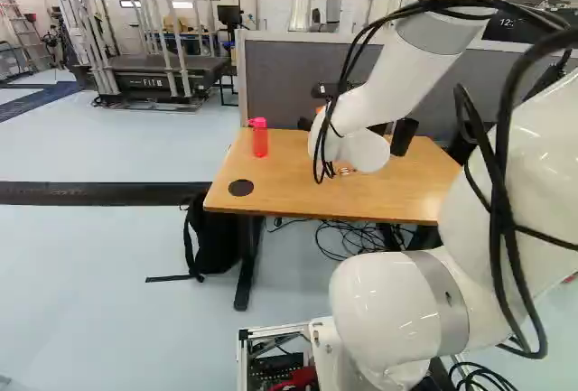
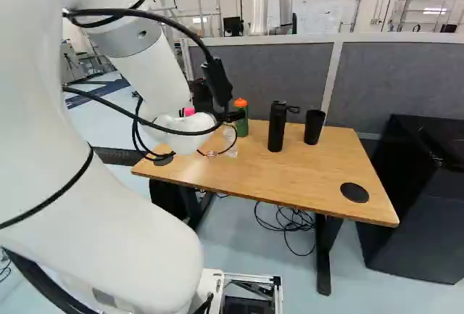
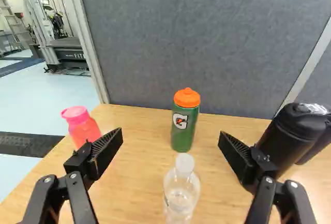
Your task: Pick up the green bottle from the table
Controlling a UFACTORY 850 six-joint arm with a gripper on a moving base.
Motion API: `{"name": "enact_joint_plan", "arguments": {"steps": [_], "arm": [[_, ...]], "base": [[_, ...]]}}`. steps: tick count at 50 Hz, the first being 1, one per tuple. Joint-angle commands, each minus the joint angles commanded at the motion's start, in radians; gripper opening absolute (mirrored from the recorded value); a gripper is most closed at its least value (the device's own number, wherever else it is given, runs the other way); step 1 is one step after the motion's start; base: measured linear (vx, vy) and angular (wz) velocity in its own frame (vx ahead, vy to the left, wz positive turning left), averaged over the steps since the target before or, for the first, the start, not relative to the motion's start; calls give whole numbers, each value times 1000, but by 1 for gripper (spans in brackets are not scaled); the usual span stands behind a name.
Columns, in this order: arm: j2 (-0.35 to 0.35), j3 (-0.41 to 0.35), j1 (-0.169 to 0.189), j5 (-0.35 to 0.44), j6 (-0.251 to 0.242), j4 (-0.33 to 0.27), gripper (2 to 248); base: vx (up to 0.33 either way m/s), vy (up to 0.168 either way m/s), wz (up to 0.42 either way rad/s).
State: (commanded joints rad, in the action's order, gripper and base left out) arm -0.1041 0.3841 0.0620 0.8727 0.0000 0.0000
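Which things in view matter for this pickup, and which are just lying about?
For the job:
- green bottle
- table
- gripper, open

Just lying about:
- clear bottle
- pink bottle
- black bottle
- black cup
- black backpack

L base cam: on base, behind arm [image 1: 393, 305] & to its L; faces ahead, sl. down; arm v. close at view's R, table [image 1: 366, 197] mid-dist., treadmill [image 1: 163, 79] far off.
R base cam: on base, behind arm & to its R; faces ahead, sl. down; arm v. close at view's L, cabinet [image 2: 413, 205] at view's R.
Wrist cam: on arm's wrist, above table; faces partition [image 3: 207, 43], tilted down; closest to tabletop of the 3.
Table, partition, pink btl [image 3: 83, 125]: in all 3 views.
Treadmill: shared by L base & wrist.
Green btl [image 3: 184, 128]: shared by R base & wrist.
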Motion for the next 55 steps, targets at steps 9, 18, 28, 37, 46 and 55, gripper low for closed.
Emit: {"name": "enact_joint_plan", "arguments": {"steps": [9,18,28,37,46,55], "arm": [[30,51,9,-1,0,0,247],[61,102,16,-48,0,0,247],[93,159,24,-136,0,0,247],[122,209,30,-220,0,0,247],[150,260,36,-310,0,0,247],[176,308,42,-404,0,0,247]], "base": [[0,0,0],[0,0,0],[0,0,0],[0,0,0],[0,0,0],[0,0,0]]}}
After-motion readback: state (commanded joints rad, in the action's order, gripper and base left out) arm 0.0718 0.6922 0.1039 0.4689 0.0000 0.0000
